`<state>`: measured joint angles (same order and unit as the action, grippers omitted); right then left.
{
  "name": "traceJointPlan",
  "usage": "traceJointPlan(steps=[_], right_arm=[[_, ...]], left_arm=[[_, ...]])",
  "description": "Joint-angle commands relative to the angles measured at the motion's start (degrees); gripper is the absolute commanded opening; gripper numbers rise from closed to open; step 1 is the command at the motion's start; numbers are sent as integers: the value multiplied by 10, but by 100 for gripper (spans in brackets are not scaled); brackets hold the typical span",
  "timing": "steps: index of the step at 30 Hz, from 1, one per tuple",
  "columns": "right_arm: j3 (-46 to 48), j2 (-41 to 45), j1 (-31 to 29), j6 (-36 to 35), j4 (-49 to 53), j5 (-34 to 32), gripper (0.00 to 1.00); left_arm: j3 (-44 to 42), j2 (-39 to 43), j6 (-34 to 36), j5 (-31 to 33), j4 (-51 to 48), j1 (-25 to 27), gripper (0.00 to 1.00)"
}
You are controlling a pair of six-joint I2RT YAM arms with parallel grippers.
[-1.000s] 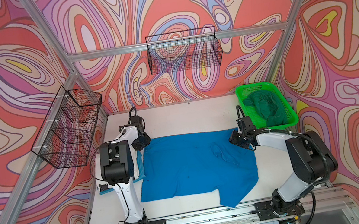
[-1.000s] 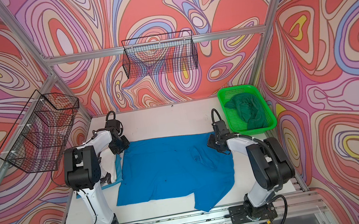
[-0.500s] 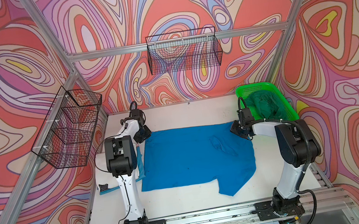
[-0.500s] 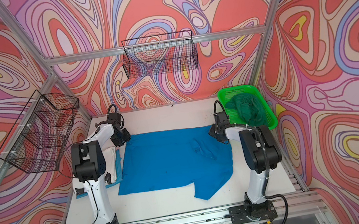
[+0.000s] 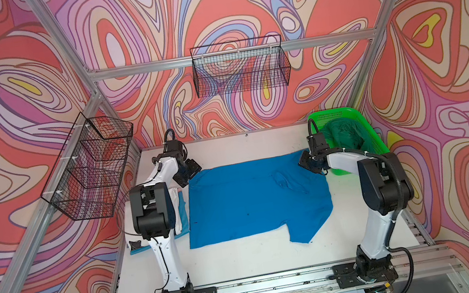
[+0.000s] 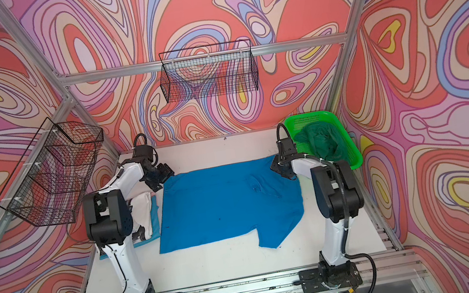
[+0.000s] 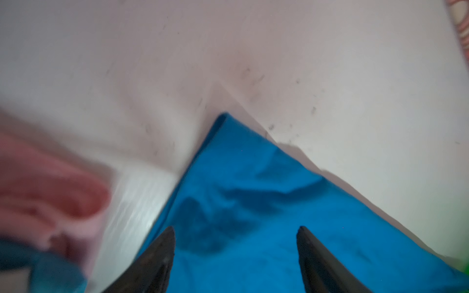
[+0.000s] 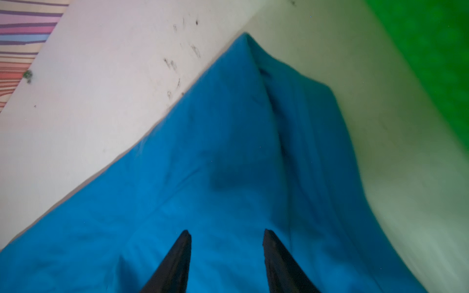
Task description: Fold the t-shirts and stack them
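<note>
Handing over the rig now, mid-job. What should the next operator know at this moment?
Left tool: open, over the far left corner of the bright blue shirt.
Right tool: open, over its far right corner.
Bright blue shirt lies spread flat in the middle, unfolded.
Dark green shirt sits crumpled in the green basket.
Done, apparently: white shirt folded atop lighter blue shirt, at left.
Remaining: fold and stack blue, then green.

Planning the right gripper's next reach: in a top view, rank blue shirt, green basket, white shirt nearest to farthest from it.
1. Blue shirt: its corner lies at the right gripper.
2. Green basket: just to the right.
3. White shirt: far left side.
</note>
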<state>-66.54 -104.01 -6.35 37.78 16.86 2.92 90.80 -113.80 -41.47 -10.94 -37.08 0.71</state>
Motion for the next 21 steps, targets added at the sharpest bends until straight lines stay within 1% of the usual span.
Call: traceJointPlan(steps=[1,4,6,8,10,11,12,14,17,21], right_arm=[[42,104,-9,-5,42,0,52],[107,183,-16,-15,64,16,54],[155,237,-23,-21,91,24,55],[199,288,-32,-20,115,30,56],[236,339,-49,-10,143,24,57],[251,366,-61,-3,160,16,62],[261,388,-74,6,182,4,64],[276,425,-97,16,207,-8,65],[297,464,-116,31,243,-15,65],[331,492,-141,57,254,-14,65]], left_arm=[[-70,130,-47,-25,18,-3,94],[-165,230,-63,-18,2,-4,94],[-251,307,-76,-15,-1,-5,94],[-331,374,-93,-13,-13,-6,96],[-385,436,-102,-5,-46,-11,96],[-414,470,-107,4,-59,-11,96],[-442,506,-119,8,-72,-13,96],[-480,561,-128,9,-95,-14,96],[-545,621,-163,-3,-114,-14,92],[-606,662,-182,7,-113,-14,84]])
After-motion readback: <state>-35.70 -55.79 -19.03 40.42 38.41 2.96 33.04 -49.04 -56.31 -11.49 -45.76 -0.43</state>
